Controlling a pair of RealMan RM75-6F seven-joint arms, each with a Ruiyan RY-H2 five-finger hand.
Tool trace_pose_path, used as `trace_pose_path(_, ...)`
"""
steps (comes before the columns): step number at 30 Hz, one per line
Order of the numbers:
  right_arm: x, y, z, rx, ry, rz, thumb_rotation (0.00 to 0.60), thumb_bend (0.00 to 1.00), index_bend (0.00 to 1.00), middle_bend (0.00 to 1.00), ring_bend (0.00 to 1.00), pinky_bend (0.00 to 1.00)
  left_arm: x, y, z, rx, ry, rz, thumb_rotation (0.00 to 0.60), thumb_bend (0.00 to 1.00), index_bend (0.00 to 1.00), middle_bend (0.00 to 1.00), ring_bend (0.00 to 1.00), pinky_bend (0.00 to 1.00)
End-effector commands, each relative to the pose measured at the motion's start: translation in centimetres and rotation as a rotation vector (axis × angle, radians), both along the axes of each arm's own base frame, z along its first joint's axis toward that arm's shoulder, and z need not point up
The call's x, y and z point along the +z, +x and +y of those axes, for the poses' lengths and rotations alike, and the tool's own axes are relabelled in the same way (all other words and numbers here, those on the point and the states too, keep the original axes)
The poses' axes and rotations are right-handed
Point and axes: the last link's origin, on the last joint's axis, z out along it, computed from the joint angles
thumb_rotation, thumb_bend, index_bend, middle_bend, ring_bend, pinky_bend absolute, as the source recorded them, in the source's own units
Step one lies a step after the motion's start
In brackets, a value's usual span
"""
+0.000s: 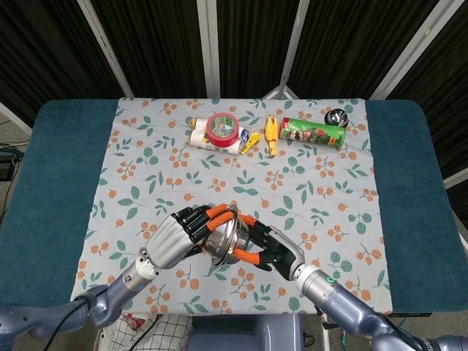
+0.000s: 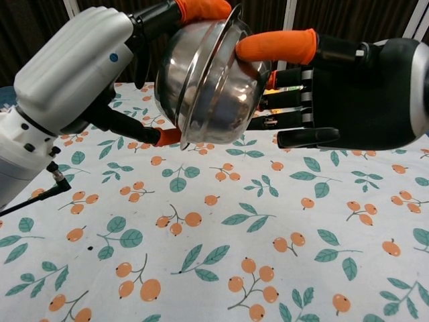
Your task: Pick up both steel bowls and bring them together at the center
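Observation:
Two steel bowls are held rim to rim above the front middle of the cloth. My left hand grips the left steel bowl, its orange fingertips over the rim. My right hand holds the right steel bowl with an orange-tipped finger across its top. In the head view the joined bowls show as one shiny ball between both hands. The bowls' insides are hidden.
At the far side of the floral tablecloth lie a red tape roll on a white packet, a yellow toy, a green chips can and a small dark ball. Teal table edge borders both sides.

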Motion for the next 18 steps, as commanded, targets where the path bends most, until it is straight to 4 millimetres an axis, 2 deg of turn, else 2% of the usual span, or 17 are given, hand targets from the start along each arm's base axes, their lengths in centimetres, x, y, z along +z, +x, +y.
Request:
trace_pose_path(1, 0.3, -0.6, -0.4, -0.013, -0.025, 0.019, 0.6, 0.44, 0.83, 0.8, 0.77, 0.97, 0.4, -0.1, -0.3, -0.011, 0.007, -0.007, 0.6, 0.23, 0.4, 0.54, 0.43, 0.63)
trace_pose_path(6, 0.7, -2.7, -1.4, -0.066, -0.054, 0.052, 0.6, 0.44, 0.83, 0.8, 0.77, 0.97, 1.5, -0.7, -0.6, -0.016, 0.023, -0.012, 0.6, 0.23, 0.4, 0.54, 0.43, 0.63)
trace_pose_path(12, 0.3, -5.5, -3.4, -0.086, -0.088, 0.112, 0.6, 0.44, 0.83, 0.8, 0.77, 0.97, 2.5, -1.7, -0.2, 0.021, 0.038, 0.02, 0.6, 0.24, 0.4, 0.54, 0.43, 0.63)
trace_pose_path(15, 0.3, -7.3, -4.7, 0.011, -0.241, 0.25, 0.6, 0.44, 0.83, 0.8, 0.77, 0.97, 2.3, -2.1, 0.2, 0.049, 0.042, 0.071, 0.6, 0.24, 0.4, 0.54, 0.43, 0.63)
trace_pose_path(18, -1.0, -8.8, -5.2, 0.155, -0.429, 0.441, 0.6, 0.44, 0.83, 0.8, 0.77, 0.97, 2.0, -2.1, 0.7, 0.082, 0.024, 0.115, 0.6, 0.24, 0.4, 0.55, 0.43, 0.63)
